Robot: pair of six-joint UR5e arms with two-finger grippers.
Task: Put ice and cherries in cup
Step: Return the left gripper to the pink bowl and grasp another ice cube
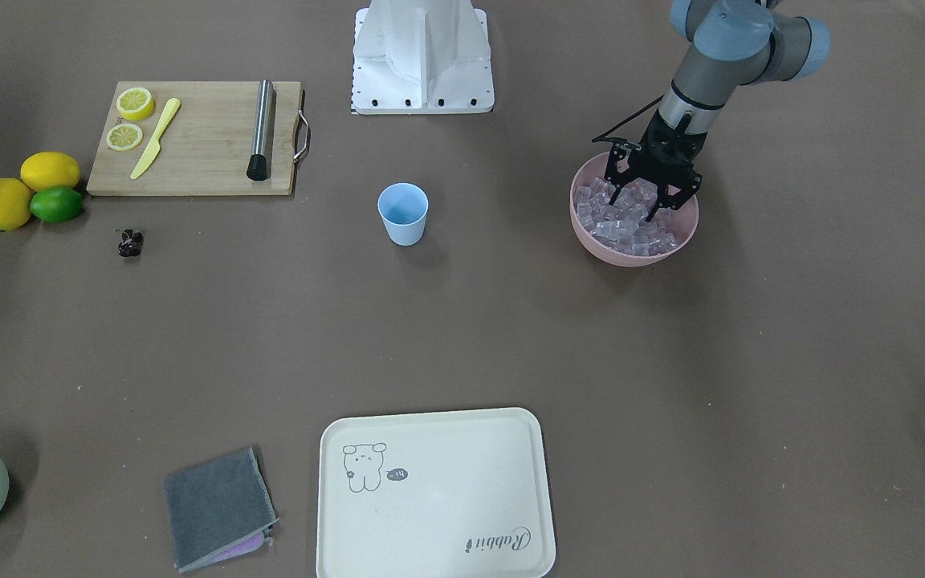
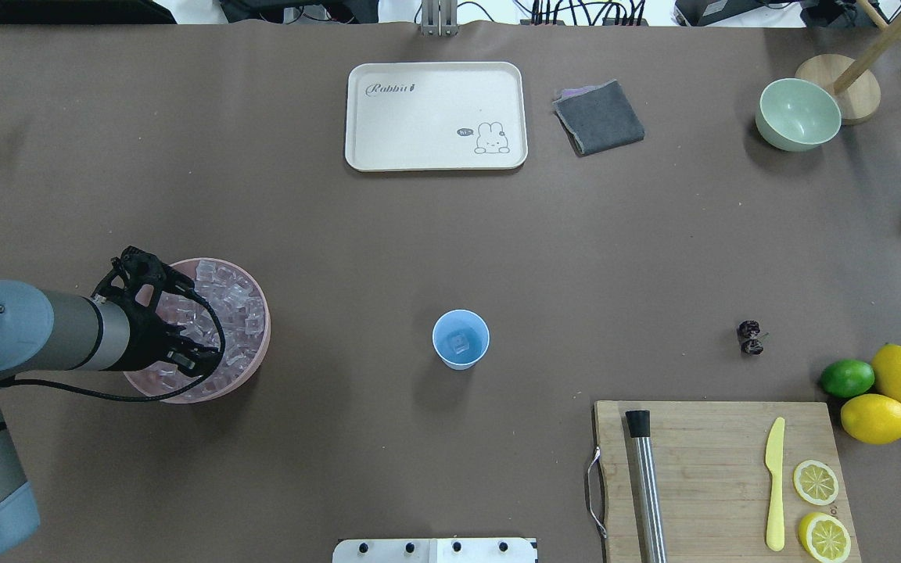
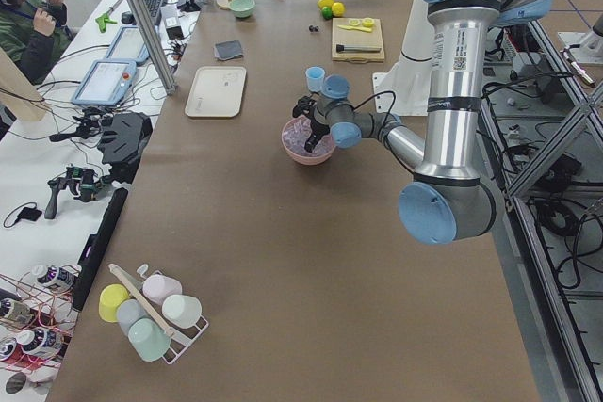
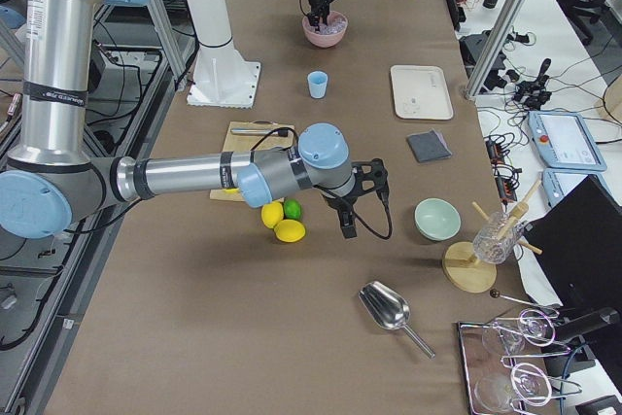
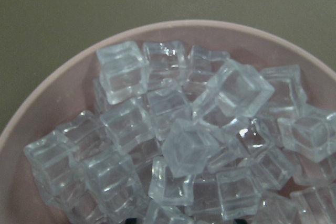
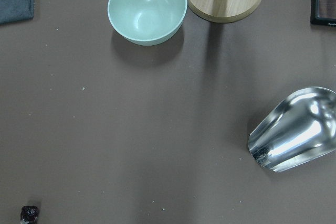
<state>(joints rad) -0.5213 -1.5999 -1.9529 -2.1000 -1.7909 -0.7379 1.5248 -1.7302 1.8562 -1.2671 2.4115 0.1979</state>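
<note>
The light blue cup (image 1: 403, 213) (image 2: 460, 338) stands upright mid-table, and one ice cube (image 2: 460, 342) shows inside it. A pink bowl (image 1: 591, 241) (image 2: 256, 356) is heaped with clear ice (image 1: 631, 229) (image 5: 184, 145). My left gripper (image 1: 636, 202) (image 2: 184, 317) hangs over the bowl, open, with its fingertips down among the cubes. The dark cherries (image 1: 131, 242) (image 2: 750, 337) (image 6: 29, 213) lie on the table near the cutting board. My right gripper (image 4: 362, 199) shows only in the exterior right view, hovering beyond the lemons; it is open.
A cutting board (image 2: 716, 469) carries a muddler (image 2: 644, 485), a yellow knife (image 2: 774, 485) and lemon slices. Two lemons and a lime (image 2: 847, 378) sit beside it. A cream tray (image 2: 435, 117), grey cloth (image 2: 599, 117), green bowl (image 2: 798, 115) and metal scoop (image 6: 294, 129) lie farther off.
</note>
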